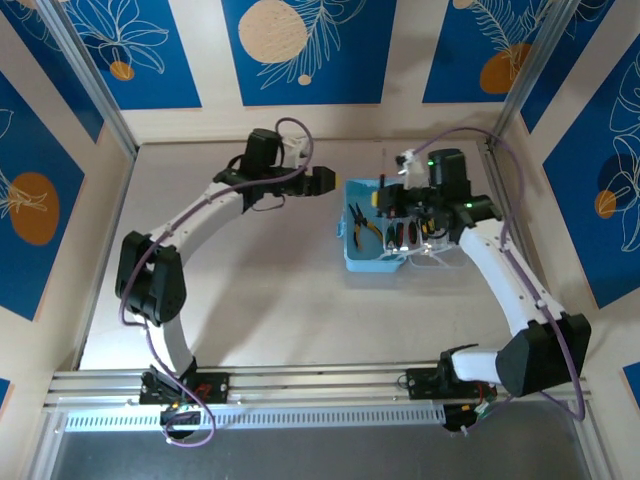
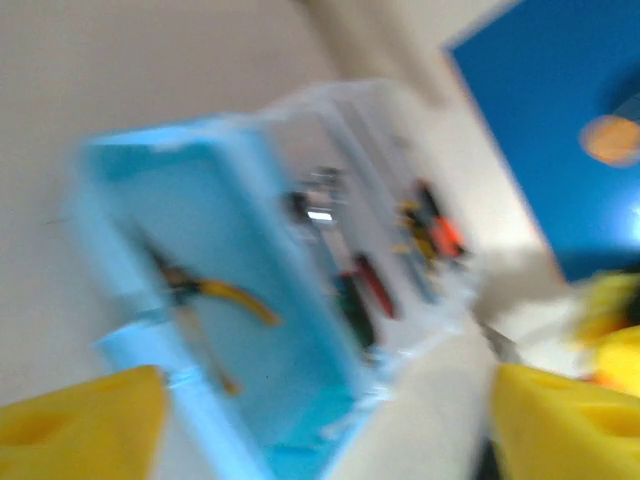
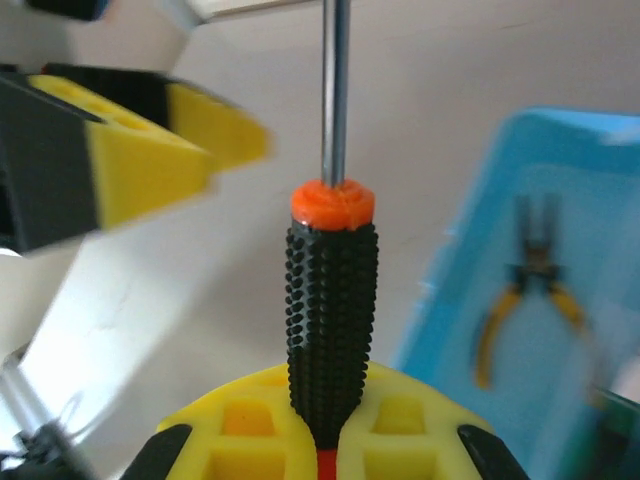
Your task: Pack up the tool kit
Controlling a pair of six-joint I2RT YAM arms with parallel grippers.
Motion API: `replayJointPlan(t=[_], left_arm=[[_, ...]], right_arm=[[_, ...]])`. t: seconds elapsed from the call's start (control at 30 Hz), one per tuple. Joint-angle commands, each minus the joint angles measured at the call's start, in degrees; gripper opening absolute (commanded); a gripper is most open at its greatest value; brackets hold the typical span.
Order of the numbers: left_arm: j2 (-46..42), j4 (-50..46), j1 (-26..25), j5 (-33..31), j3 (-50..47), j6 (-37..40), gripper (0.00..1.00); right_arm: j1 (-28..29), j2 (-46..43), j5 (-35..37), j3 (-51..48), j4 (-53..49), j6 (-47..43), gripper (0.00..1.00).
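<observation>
Both arms bow outward, wrists turned toward each other.
Left gripper (image 1: 325, 181) stands wide open; right gripper (image 3: 329, 428) is clamped on a screwdriver (image 3: 331, 300) handle.

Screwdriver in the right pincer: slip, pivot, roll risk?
Screwdriver looks rigid: straight metal shaft. The studded black grip probably resists slipping in the right pincer, but held only at its butt end, it may pivot if the tip bumps something. Round handle, so likely to roll if laid flat.

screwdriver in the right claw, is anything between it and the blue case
Nothing visible. The screwdriver, clamped in the right claw, has only air between it and the open blue case, where the pliers lie. The left claw hangs open on the screwdriver's other side, away from that path.
</observation>
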Motion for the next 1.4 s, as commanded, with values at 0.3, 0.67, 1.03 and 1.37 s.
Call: replayJointPlan(t=[0.3,0.67,1.03,1.37], left_arm=[[-0.40,-19.68,3.68,-20.21,-0.38,16.99,1.00],[1.25,-17.74,3.17,-17.13,-2.33,15.12,1.00],[2.11,-17.13,2.40,-16.51,-2.75,14.81,1.00],[2.81,-16.95,1.94,-16.17,-2.78,14.97,1.00]], right_arm=[[-11.56,11.04,38.49,7.37,-24.19,-6.46,0.00],[-12.08,14.35,38.24,6.34,-21.57,-7.34,0.00],[-11.42,16.22,35.30,4.66,-19.19,-7.36,0.09],[-11.64,17.03,34.74,4.66,-19.54,-7.16,0.23]])
